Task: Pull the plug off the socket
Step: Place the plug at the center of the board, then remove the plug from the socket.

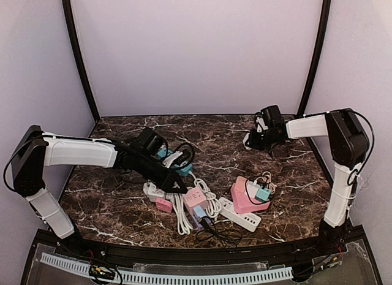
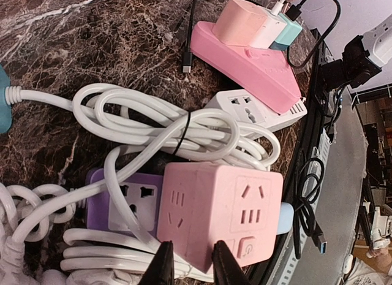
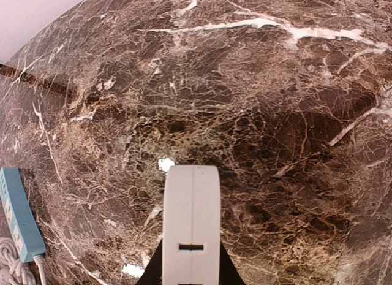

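Right jaws, held out at 2 o'clock, clench a smooth white plug (image 3: 191,230). Left jaws, angled down, are at the near edge of the rounded pink cube (image 2: 220,211); whether they grip it, I cannot tell.

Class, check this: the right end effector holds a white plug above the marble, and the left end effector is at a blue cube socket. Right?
No. The cube socket at the left end effector is pink, not blue; the left wrist view shows it. The right end effector does hold the white plug.
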